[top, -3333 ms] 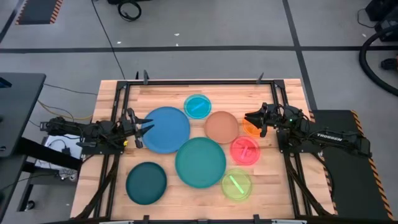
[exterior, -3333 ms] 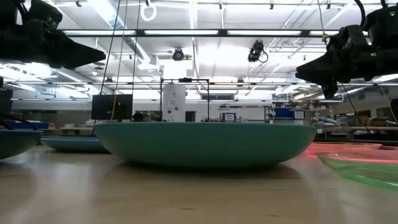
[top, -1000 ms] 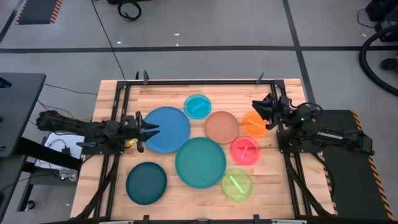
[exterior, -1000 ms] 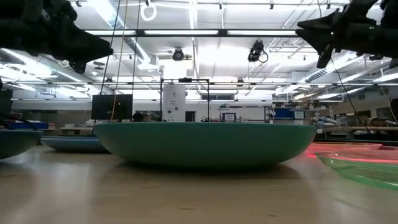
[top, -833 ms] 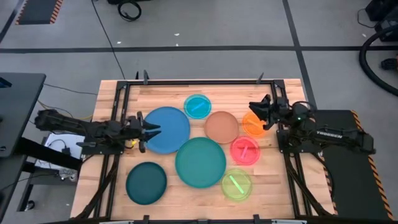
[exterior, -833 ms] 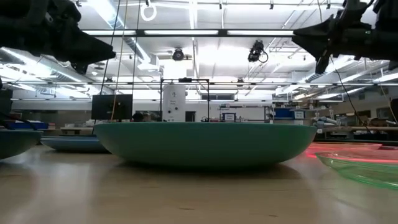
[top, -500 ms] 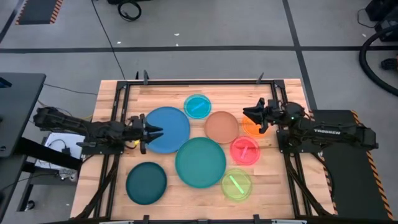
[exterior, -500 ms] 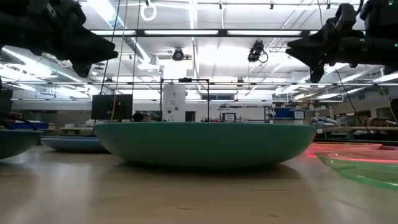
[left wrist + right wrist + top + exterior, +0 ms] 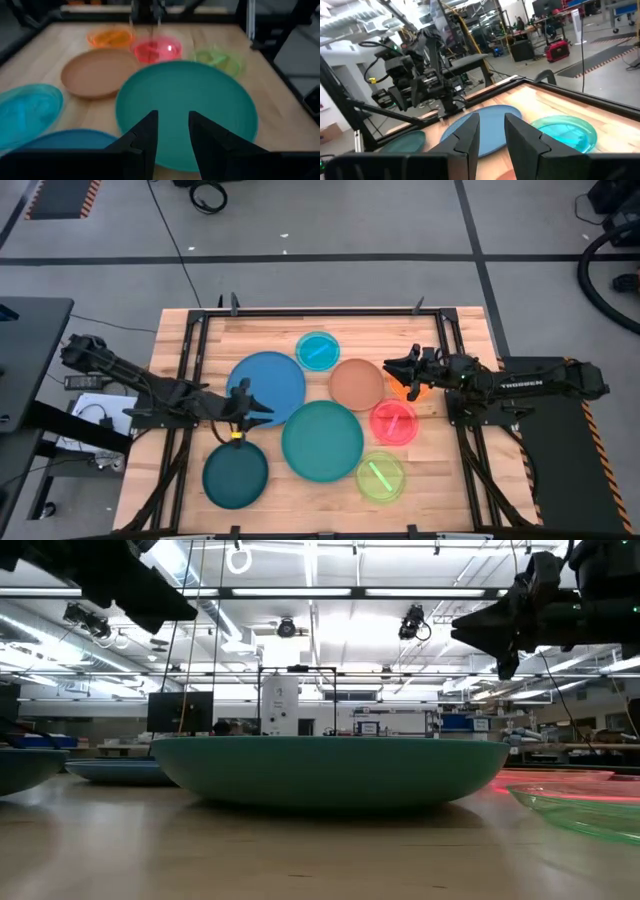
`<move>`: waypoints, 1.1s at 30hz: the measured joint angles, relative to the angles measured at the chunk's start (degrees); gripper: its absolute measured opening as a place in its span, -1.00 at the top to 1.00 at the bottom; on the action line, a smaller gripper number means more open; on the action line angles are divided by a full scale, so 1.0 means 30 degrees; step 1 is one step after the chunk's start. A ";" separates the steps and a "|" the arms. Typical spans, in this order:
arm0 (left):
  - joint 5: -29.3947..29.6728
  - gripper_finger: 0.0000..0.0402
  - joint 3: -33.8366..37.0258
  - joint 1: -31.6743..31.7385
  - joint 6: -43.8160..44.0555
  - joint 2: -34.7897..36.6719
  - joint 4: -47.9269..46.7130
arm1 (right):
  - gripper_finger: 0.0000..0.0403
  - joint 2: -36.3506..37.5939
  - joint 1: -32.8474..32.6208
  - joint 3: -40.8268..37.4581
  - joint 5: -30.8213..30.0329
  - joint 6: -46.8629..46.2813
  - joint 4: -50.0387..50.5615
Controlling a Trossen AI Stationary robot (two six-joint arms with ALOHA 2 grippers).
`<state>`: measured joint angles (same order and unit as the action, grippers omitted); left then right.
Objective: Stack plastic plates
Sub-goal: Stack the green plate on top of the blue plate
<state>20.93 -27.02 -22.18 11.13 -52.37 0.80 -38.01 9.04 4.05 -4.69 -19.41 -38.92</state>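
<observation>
Eight plates lie flat on the wooden table: blue plate (image 9: 268,385), teal plate (image 9: 322,440), dark-teal plate (image 9: 236,474), brown plate (image 9: 357,383), cyan plate (image 9: 318,351), pink plate (image 9: 394,421), lime plate (image 9: 381,476) and orange plate (image 9: 407,388), which is partly hidden under the right arm. My left gripper (image 9: 264,408) hangs open above the blue plate's near edge, pointing at the teal plate (image 9: 200,105). My right gripper (image 9: 390,367) is open in the air between the brown and orange plates, pointing left. Neither gripper touches a plate.
Black frame rails (image 9: 190,380) run along the table's left, right and far sides. The plates lie close together, several with rims touching or nearly so. Bare wood (image 9: 260,335) shows at the far left and along the near edge. The room beyond holds benches and equipment.
My left gripper has swung from the blue plate's left rim toward the right and the near edge, and now hangs over that plate's near edge. My right gripper has moved left from above the orange plate toward the brown plate and has risen a little. No plate has moved.
</observation>
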 joint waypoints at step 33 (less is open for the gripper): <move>-0.0717 0.32 -0.8357 -0.2760 0.1236 -1.0140 -0.5083 | 0.50 -1.0290 -0.7325 0.7440 -0.4905 0.2899 -0.0034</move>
<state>18.77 -52.09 -30.46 14.83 -82.79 -14.45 -68.88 -12.93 26.37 -19.41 -10.72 -39.03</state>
